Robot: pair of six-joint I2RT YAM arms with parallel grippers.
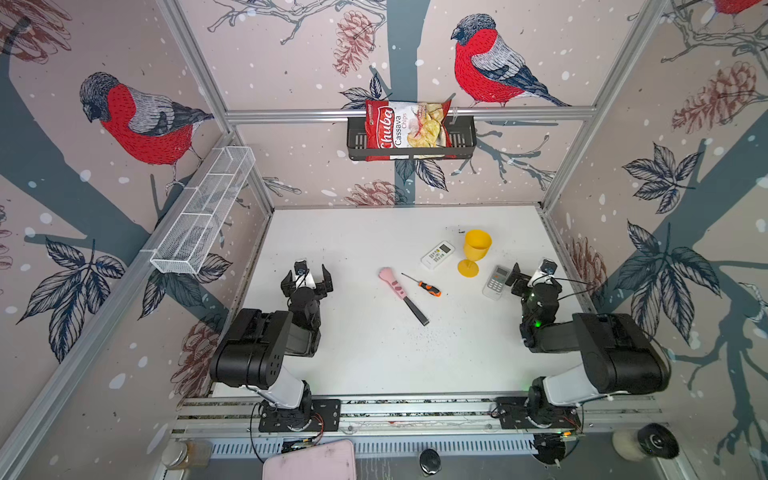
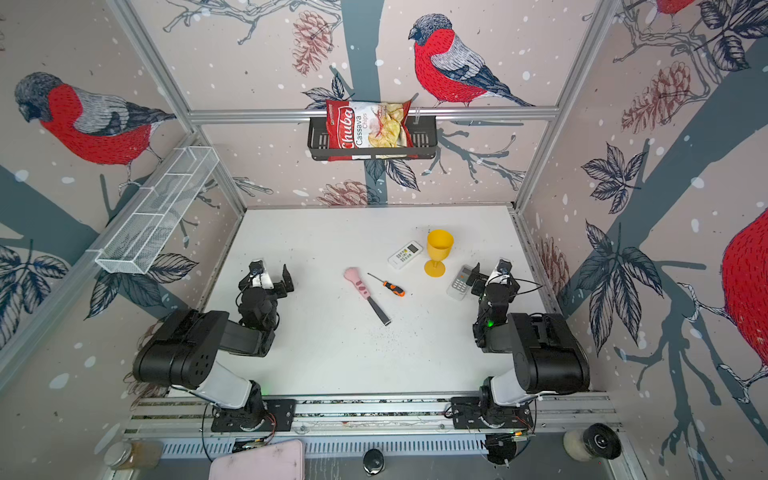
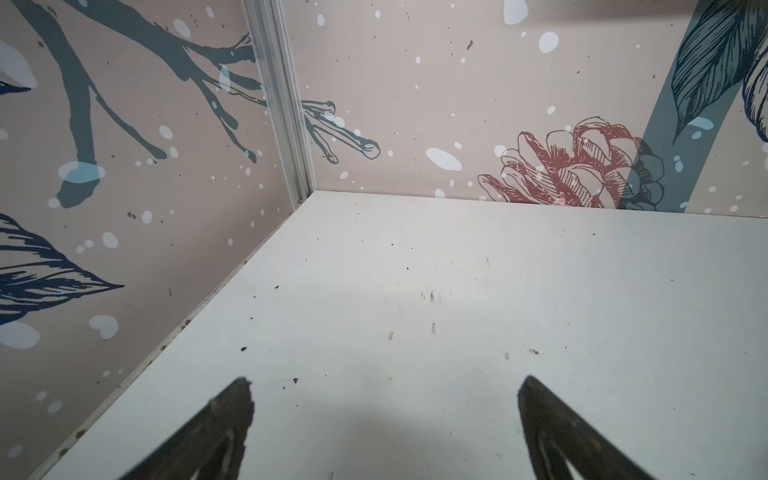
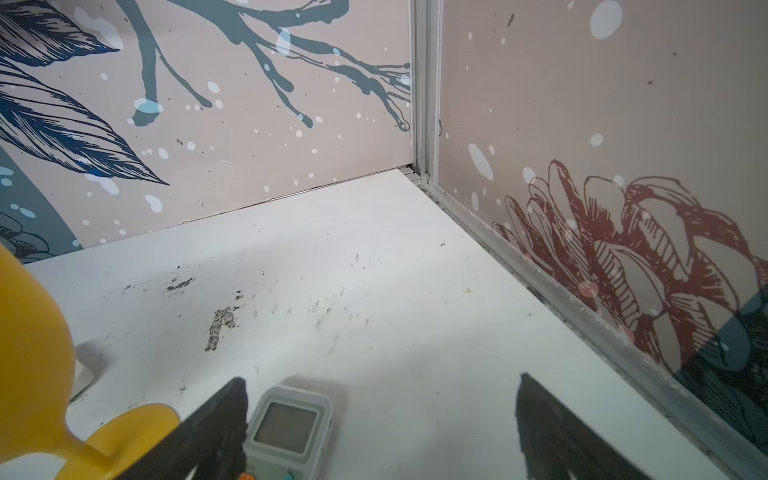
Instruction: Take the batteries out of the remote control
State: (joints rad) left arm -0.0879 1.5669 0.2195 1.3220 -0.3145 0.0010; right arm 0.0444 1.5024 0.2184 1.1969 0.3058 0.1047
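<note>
Both spread wide and empty: left gripper (image 3: 386, 380), right gripper (image 4: 382, 380); grey remote (image 1: 496, 282) lies just beside the right one's fingers (image 4: 216, 424), at nine o'clock

The tabletop (image 1: 374, 361) was white, flecked with dark specks. The goblet (image 1: 476, 245) was plain yellow. One remote (image 1: 437, 254) was white, the second remote (image 1: 496, 282) pale grey. The screwdriver (image 1: 429, 288) had an orange-and-black handle, the scraper (image 1: 392, 284) a pink one. The walls (image 1: 291, 62) were beige, patterned with red-breasted birds, rust pine cones and slate-blue branches.
</note>
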